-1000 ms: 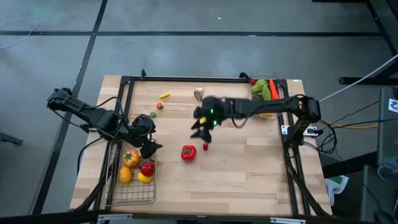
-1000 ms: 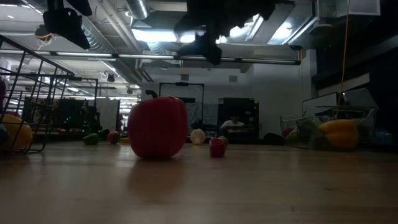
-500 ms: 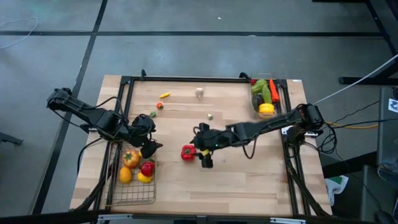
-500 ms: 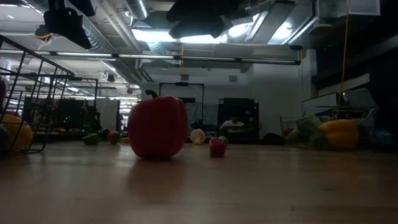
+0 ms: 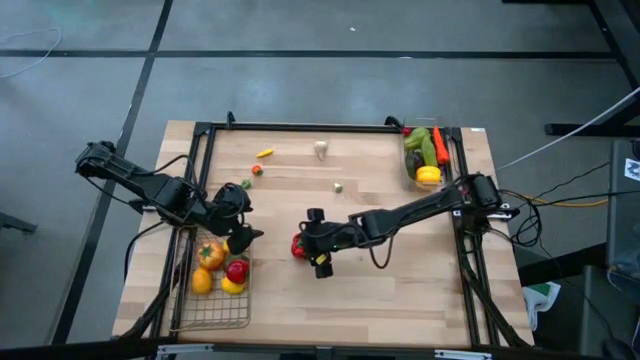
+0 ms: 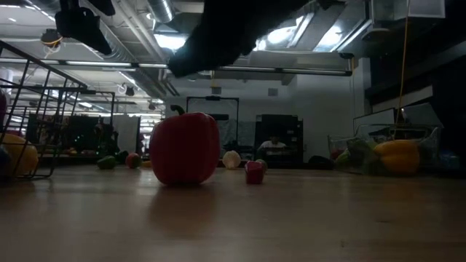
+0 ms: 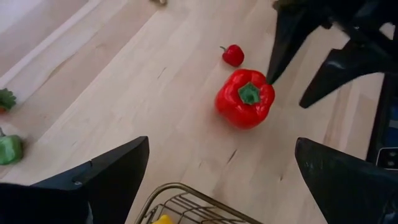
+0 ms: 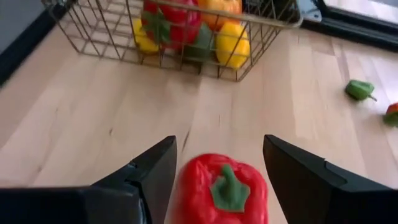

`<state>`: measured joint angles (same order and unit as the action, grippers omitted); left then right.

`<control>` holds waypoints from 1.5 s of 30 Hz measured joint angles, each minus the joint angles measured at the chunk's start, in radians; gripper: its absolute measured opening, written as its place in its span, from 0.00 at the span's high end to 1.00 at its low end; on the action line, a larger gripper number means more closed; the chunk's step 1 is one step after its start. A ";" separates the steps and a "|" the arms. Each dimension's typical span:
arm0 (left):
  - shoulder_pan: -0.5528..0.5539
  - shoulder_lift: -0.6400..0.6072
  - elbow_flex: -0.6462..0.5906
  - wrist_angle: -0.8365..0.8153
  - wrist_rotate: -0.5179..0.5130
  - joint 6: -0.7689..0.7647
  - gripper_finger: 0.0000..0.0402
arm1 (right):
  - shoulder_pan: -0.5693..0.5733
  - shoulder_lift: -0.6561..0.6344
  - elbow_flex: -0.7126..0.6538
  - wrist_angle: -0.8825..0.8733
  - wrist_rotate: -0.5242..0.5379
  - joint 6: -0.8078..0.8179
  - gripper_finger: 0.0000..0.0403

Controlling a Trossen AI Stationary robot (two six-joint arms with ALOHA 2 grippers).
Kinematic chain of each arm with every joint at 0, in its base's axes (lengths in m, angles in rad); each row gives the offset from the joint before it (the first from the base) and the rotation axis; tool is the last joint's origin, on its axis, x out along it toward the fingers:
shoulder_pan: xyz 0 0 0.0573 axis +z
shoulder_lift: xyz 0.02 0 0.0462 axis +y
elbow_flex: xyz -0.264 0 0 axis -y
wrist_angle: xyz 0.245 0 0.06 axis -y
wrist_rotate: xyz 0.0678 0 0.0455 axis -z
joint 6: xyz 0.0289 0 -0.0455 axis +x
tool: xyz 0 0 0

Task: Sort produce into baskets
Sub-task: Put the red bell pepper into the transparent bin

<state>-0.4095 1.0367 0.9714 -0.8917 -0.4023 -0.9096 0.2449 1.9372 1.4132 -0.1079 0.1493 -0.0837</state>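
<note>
Produce partly fills the wire basket at the desk's left edge, under the left pincer, fingers spread, empty. Mid-desk, the right pincer hovers near the red pepper, released, not clamping.

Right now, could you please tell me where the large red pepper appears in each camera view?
High view: red pepper mid-table, partly under the right hand.
Low view: left of centre.
Left wrist view: upper centre.
Right wrist view: bottom centre.
Shared landmark: wire basket.
</note>
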 joint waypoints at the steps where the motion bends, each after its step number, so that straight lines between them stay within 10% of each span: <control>1: 0.000 0.000 0.000 0.000 0.000 0.000 0.00 | -0.004 0.002 0.000 -0.010 0.000 0.000 0.41; 36: 0.000 0.000 0.000 0.009 -0.003 0.002 0.00 | -0.038 0.101 0.000 0.007 0.000 0.003 0.97; 45: 0.000 0.000 0.000 0.009 -0.003 0.002 0.00 | -0.042 -0.001 -0.001 -0.044 0.000 0.003 0.93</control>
<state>-0.4095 1.0367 0.9714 -0.8822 -0.4053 -0.9077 0.2027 1.9366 1.4120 -0.1516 0.1490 -0.0803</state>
